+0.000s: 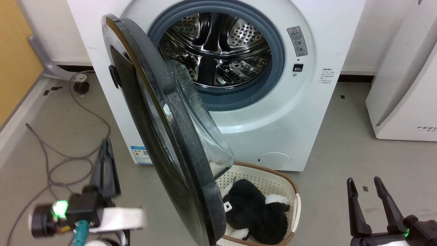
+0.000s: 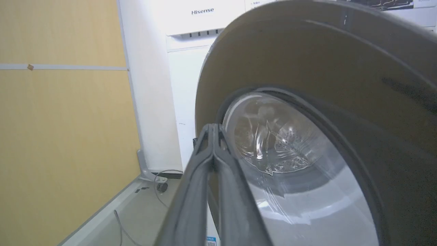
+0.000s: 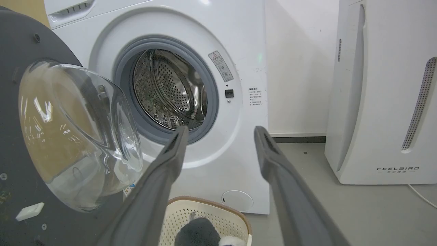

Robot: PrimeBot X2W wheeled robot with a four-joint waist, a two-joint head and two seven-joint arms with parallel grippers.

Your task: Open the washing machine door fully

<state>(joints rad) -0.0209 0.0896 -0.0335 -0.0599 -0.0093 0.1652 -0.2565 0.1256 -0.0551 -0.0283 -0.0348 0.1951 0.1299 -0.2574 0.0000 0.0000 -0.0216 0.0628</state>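
The white washing machine point(image 1: 290, 112) stands ahead with its steel drum point(image 1: 218, 51) exposed. The washing machine door point(image 1: 140, 112) hangs swung out on its left hinge, edge-on to the head view, its glass bowl point(image 1: 201, 123) facing right. My left gripper point(image 1: 105, 145) is low on the left, shut and empty, pointing up a short way left of the door's glossy outer face point(image 2: 307, 68); touching or apart, I cannot tell. My right gripper point(image 1: 365, 182) stands open at the lower right, holding nothing. In the right wrist view the gripper point(image 3: 221, 131) points toward the machine's opening, with the door's inner side point(image 3: 20, 205) on the left.
A cream laundry basket point(image 1: 293, 191) with a black-and-white plush toy point(image 1: 252, 208) sits on the floor under the door. A white FEELBIRD appliance point(image 1: 403, 85) stands to the right. Cables point(image 1: 68, 160) lie on the floor at left, beside a wood-panel wall point(image 2: 61, 119).
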